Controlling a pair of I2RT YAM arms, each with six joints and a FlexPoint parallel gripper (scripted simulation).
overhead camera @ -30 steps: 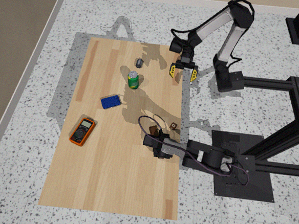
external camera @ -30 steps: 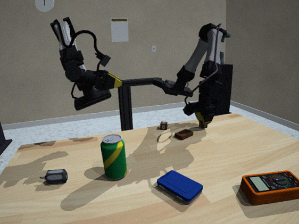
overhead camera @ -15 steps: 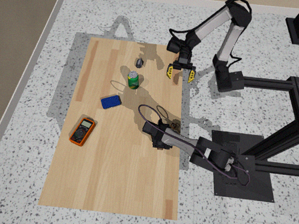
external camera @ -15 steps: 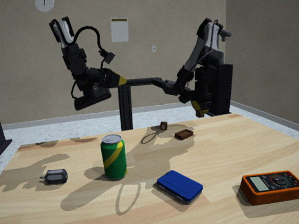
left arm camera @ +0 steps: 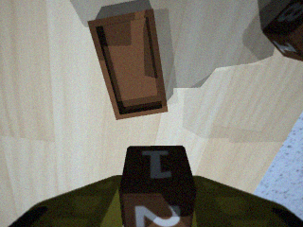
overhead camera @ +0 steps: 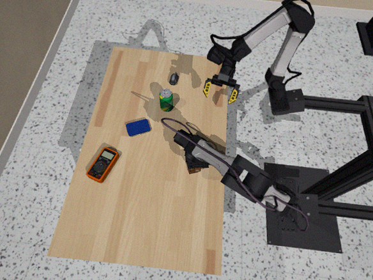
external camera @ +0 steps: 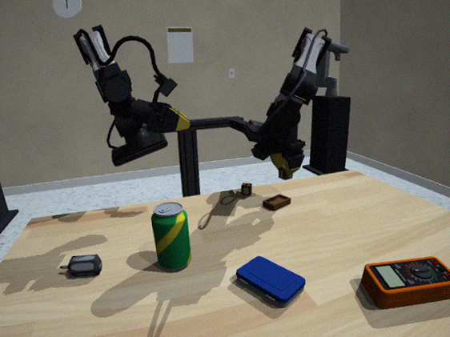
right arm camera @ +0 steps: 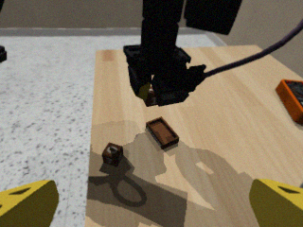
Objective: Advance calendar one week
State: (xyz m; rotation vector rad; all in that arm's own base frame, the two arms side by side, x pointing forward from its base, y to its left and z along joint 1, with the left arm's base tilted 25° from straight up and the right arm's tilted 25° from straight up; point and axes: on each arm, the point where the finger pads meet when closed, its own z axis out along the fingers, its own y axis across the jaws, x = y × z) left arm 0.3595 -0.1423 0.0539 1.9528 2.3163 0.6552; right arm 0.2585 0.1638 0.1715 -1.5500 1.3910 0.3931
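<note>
My left gripper [external camera: 285, 167] [left arm camera: 156, 183] is shut on a dark brown cube [external camera: 284, 174] [left arm camera: 157, 165]; its faces with 1 and 2 show in the left wrist view. The cube is held above the table, beyond the tray's short end in that view. The brown tray [overhead camera: 192, 170] [external camera: 280, 205] [left arm camera: 134, 76] [right arm camera: 162, 132] is empty; the arm covers most of it in the top view. The other cube [external camera: 246, 189] [left arm camera: 290, 33] [right arm camera: 113, 154] stands on the table beside the tray, an 8 on one face. My right gripper [overhead camera: 219, 99] [right arm camera: 153, 187] is open and empty, away from the tray.
A green can [overhead camera: 165, 100] [external camera: 172, 238], a blue case [overhead camera: 138, 127] [external camera: 270, 280], an orange multimeter [overhead camera: 102, 164] [external camera: 410, 282] and a small dark mouse-like object [overhead camera: 173, 79] [external camera: 84, 265] stand farther out on the table [overhead camera: 141, 214]. The other cube is close to the robot-side table edge.
</note>
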